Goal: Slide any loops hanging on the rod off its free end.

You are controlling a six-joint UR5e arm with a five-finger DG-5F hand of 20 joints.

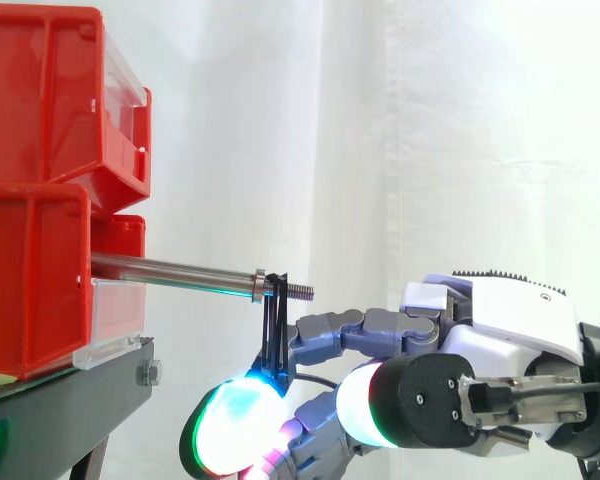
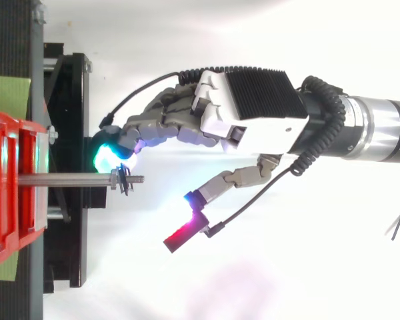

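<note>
A steel rod (image 1: 170, 271) sticks out level from the red bins (image 1: 40, 270) toward the right, ending in a threaded tip. A thin black loop (image 1: 275, 330) hangs on the thread just past the washer, close to the free end; from above the loop (image 2: 125, 181) sits near the rod (image 2: 67, 179) tip. My hand (image 1: 500, 320) reaches in from the right below the rod. Its curled fingers (image 2: 153, 127) touch the loop's lower end with one cyan-green glowing pad (image 1: 235, 425). One finger with a red glowing pad (image 2: 182, 235) sticks out to the side, away from the rod.
The stacked red bins rest on a black stand (image 1: 70, 400) at the left. A white curtain (image 1: 430, 130) hangs behind. Open room lies beyond the rod's free end, to the right.
</note>
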